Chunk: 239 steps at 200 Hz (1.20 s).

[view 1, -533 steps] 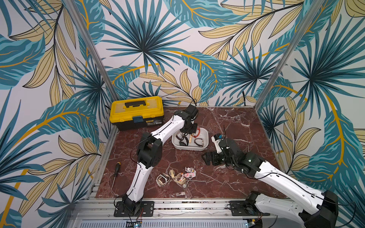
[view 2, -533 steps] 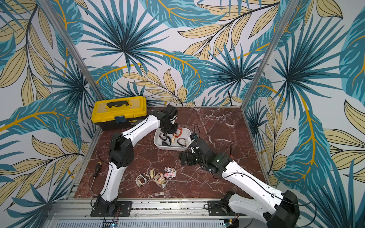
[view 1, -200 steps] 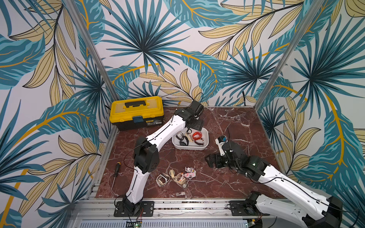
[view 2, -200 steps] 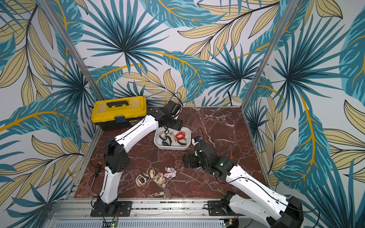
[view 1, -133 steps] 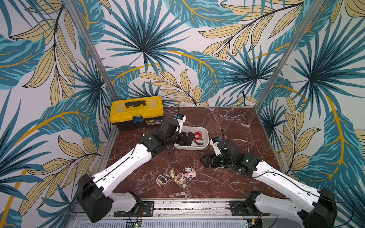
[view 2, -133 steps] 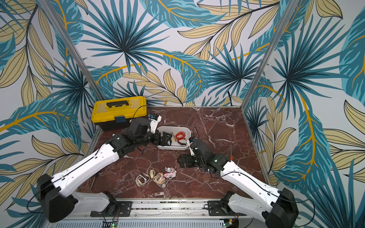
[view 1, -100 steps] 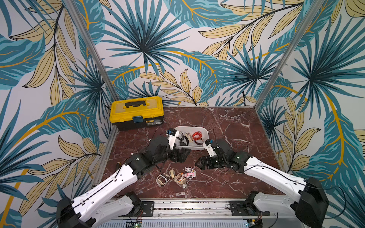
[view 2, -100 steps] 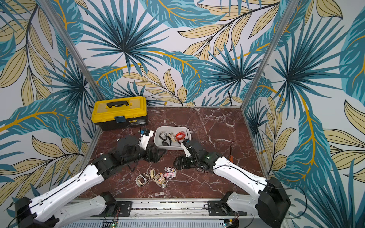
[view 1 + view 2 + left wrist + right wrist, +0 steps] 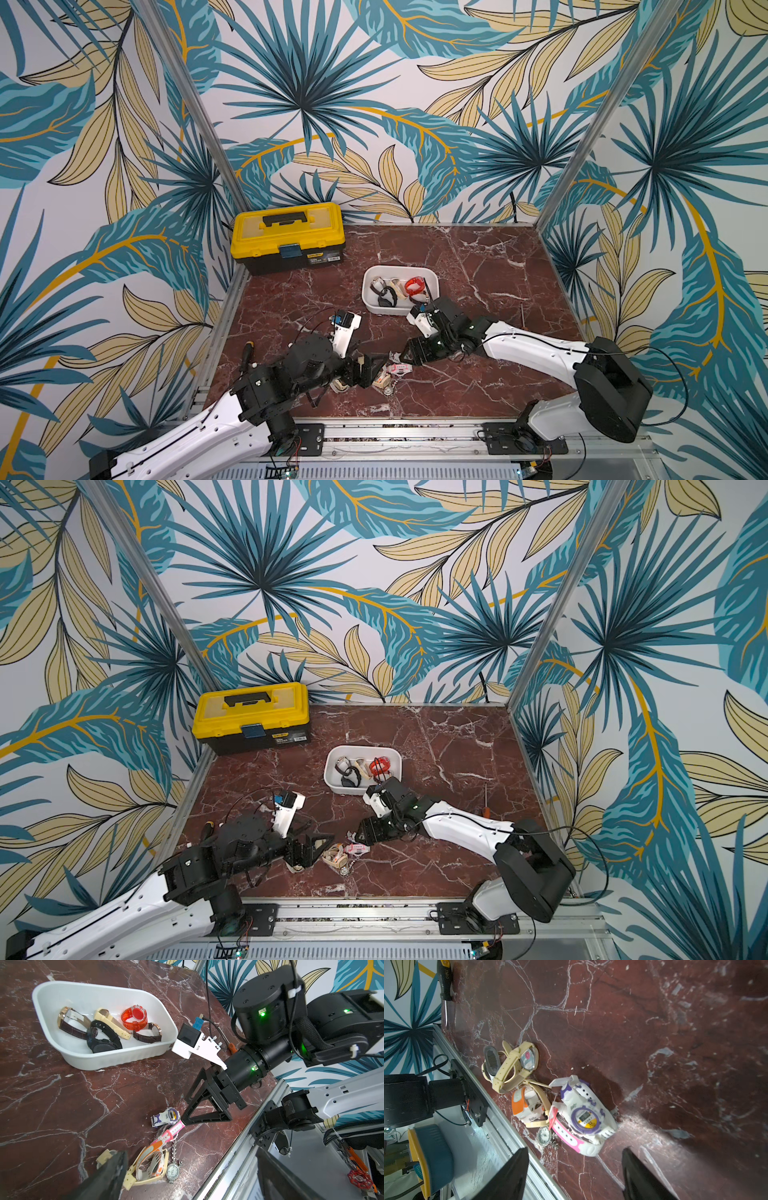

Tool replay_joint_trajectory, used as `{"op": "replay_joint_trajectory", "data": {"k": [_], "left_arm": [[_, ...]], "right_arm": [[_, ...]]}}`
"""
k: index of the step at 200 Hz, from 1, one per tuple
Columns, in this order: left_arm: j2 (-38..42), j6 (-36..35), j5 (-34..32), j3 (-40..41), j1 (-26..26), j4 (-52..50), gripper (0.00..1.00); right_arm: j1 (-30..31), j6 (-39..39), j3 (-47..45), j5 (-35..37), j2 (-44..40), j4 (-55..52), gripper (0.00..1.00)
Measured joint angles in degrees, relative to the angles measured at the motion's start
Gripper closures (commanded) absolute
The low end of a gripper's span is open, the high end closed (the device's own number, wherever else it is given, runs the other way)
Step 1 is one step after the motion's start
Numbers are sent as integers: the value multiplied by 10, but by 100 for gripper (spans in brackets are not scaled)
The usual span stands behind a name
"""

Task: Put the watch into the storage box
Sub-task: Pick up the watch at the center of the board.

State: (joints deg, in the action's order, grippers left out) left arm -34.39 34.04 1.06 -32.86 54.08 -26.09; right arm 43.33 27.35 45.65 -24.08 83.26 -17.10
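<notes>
The white storage box (image 9: 434,286) (image 9: 332,766) (image 9: 104,1059) holds several watches. Loose watches lie in a heap near the table's front edge: a purple-and-white watch (image 9: 584,1118) (image 9: 169,1115), a pink-strapped one (image 9: 564,1134) (image 9: 399,368), an orange-and-white one (image 9: 525,1105), a cream one (image 9: 517,1064) and a small silver pendant watch (image 9: 543,1135) (image 9: 172,1171). My right gripper (image 9: 405,357) (image 9: 573,1178) (image 9: 185,1109) is open just right of the heap, low over the table, with nothing between its fingers. On the heap's left, my left gripper (image 9: 365,370) (image 9: 187,1184) stands wide open and empty.
A yellow-lidded black toolbox (image 9: 289,237) stands at the back left. A black-handled screwdriver (image 9: 248,353) lies by the left edge, and an orange-handled one (image 9: 484,808) by the right. The metal front rail (image 9: 374,428) runs close in front of the heap.
My left arm has left the storage box and swung over to the front heap, its jaws opening wide. My right gripper has moved left to the heap, its jaws narrowing a little.
</notes>
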Motion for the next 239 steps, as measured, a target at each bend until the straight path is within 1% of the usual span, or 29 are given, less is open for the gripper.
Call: {"op": "replay_joint_trajectory", "data": {"k": [16,23,37,77,108,127,148,181,239], "left_arm": [[0,5,0,10,1,-2,0],[0,6,-1,14,2,-3,0],[0,9,-2,21,2,-5,0],[1,10,-2,21,3,-7,0],[1,10,-3,22,3,-7,0],[1,10,-4,25,3,-7,0],[1,10,-5,26,3,-7,0],[1,10,-7,26,3,-7,0],[0,10,-9,26,3,-7,0]], "right_arm": [[14,19,-9,3,-2,12,30],[19,28,-14,5,-5,14,33],[31,47,-26,20,-16,18,33],[83,83,-57,113,-55,4,34],[99,98,-76,180,-59,5,38],[104,100,-80,207,-51,8,40],[107,101,-80,222,-33,21,41],[112,102,-79,235,-4,33,46],[115,102,-74,247,-5,37,46]]}}
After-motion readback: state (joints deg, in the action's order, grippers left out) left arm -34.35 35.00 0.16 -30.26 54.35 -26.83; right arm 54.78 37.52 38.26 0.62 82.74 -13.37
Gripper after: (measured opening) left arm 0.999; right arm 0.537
